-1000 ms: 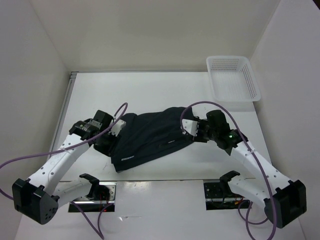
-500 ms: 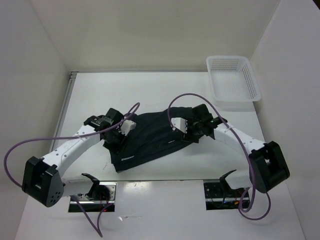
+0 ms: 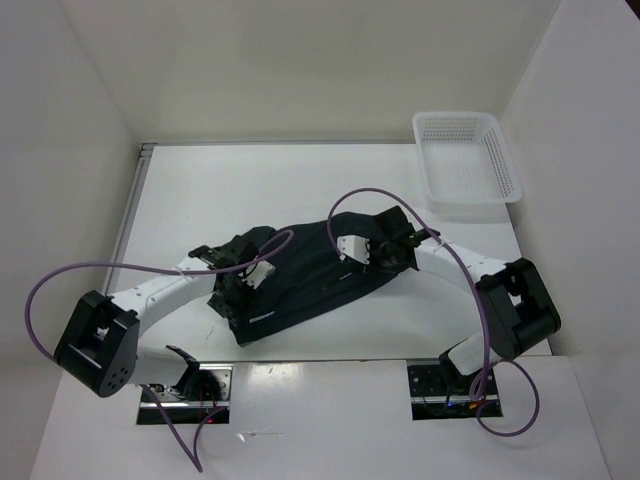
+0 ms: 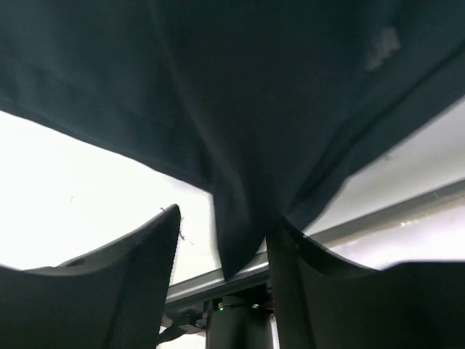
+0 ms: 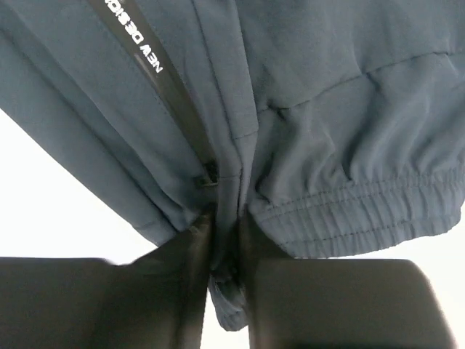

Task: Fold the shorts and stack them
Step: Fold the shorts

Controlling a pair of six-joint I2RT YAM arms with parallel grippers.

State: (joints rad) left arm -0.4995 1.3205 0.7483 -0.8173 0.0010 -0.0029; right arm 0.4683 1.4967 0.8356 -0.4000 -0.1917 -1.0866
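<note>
One pair of dark navy shorts point(image 3: 300, 272) lies crumpled in the middle of the white table point(image 3: 300, 190). My left gripper point(image 3: 238, 285) is at its left edge. In the left wrist view the shorts point(image 4: 254, 109) hang over the left gripper point(image 4: 221, 218), whose jaws stand apart, with a fabric corner dangling between them against the right finger point(image 4: 290, 276). My right gripper point(image 3: 372, 255) is at the shorts' right edge. In the right wrist view the right gripper point(image 5: 227, 225) is shut on a fold of the shorts point(image 5: 312, 109) beside the elastic waistband.
A white mesh basket point(image 3: 465, 155) stands at the table's back right corner. Purple cables point(image 3: 360, 195) loop over both arms. Two cut-outs with mounts point(image 3: 190, 385) lie along the near edge. White walls close in the table.
Both arms have swung inward, their elbows moving toward the table's middle. The left gripper has moved right and nearer along the shorts' left edge. The right gripper has shifted slightly left.
</note>
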